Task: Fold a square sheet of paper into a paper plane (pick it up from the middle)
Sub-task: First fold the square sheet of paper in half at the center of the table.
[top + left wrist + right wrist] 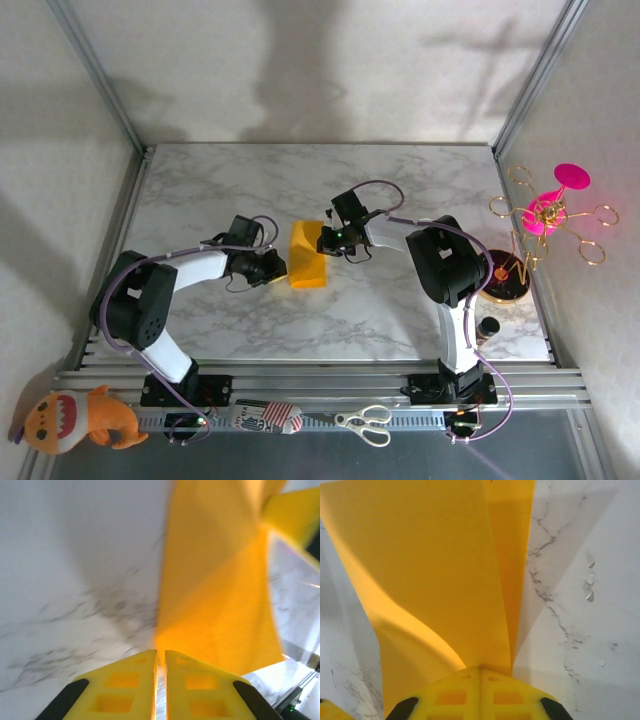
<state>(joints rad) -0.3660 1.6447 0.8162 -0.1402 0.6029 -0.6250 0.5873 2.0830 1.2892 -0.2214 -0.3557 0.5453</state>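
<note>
Marble table (400, 310), left end effector (160, 652) beside orange paper sheet (308, 258), right end effector (480, 669) clamped on it.

Both arms bend inward, left hand (272, 265) and right hand (325, 240) facing each other, only the right one pinched closed on an edge of the folded paper sheet (308, 256)

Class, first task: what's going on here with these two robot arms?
The two arms are folding an orange-yellow sheet of paper in the middle of the marble table. The left gripper is beside its left edge and the right gripper pinches the opposite side, shut on it. The sheet shows a crease and bends up between them; it is not yet a plane.
</note>
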